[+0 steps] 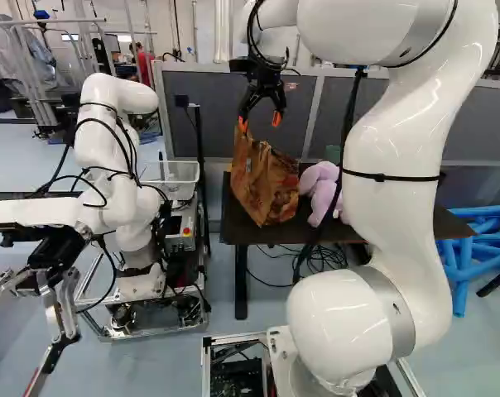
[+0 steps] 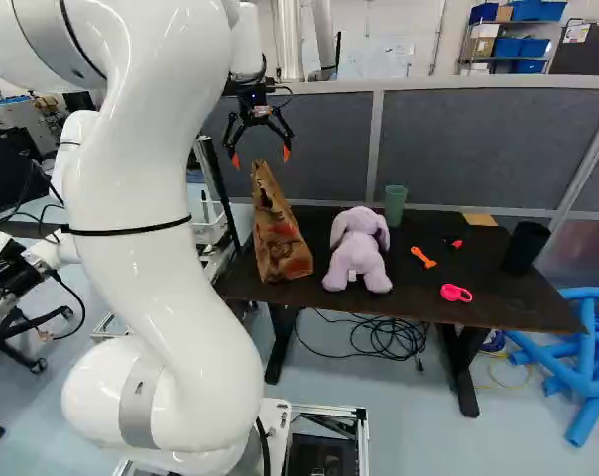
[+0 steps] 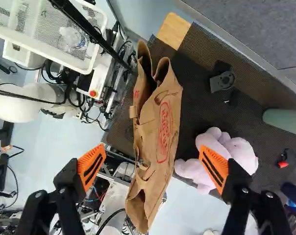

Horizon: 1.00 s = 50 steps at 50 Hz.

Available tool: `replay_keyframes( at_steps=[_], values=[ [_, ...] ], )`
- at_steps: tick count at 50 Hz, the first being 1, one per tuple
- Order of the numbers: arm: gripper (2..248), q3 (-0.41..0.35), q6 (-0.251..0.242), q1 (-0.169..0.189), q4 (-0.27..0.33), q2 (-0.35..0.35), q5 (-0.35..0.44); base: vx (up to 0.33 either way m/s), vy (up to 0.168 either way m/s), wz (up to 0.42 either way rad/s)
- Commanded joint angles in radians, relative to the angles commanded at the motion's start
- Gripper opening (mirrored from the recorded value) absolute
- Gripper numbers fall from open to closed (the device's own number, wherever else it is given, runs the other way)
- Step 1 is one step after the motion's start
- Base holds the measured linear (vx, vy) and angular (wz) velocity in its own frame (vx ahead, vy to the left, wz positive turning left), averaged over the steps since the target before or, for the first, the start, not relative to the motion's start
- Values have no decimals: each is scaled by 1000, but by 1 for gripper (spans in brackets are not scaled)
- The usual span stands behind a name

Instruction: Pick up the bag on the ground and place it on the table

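Wrist view: black two-finger gripper with orange pads (image 3: 153,167) spread wide, nothing held. Tall, soft-sided brown bag with red print (image 3: 150,110) stands on the dark flat-topped table (image 2: 409,308), beside the lavender plush toy (image 2: 357,260). Placing judged complete. Advised: retreat slowly straight up, fingers wide; closing or sideways travel near the bag's mouth could snag and topple it.

One brown bag (image 2: 282,238) on a dark table (image 2: 404,302), below a gripper (image 2: 261,158) with fingers apart. Beside the bag, one lilac stuffed toy (image 2: 357,250); behind the toy, one green cup (image 2: 395,206).
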<state>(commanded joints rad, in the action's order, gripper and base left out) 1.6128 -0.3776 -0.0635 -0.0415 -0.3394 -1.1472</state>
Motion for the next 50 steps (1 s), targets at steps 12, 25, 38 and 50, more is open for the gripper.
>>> replay_keyframes(
  at_steps=[12, 25, 38, 50],
  values=[
    [247, 0, 0, 0, 0, 0, 0, 0, 0, 0],
    [247, 0, 0, 0, 0, 0, 0, -21, -1, 0],
    [247, 0, 0, 0, 0, 0, 0, -67, -2, 7],
    [247, 0, 0, 0, 0, 0, 0, -96, -1, 10]
  ],
)
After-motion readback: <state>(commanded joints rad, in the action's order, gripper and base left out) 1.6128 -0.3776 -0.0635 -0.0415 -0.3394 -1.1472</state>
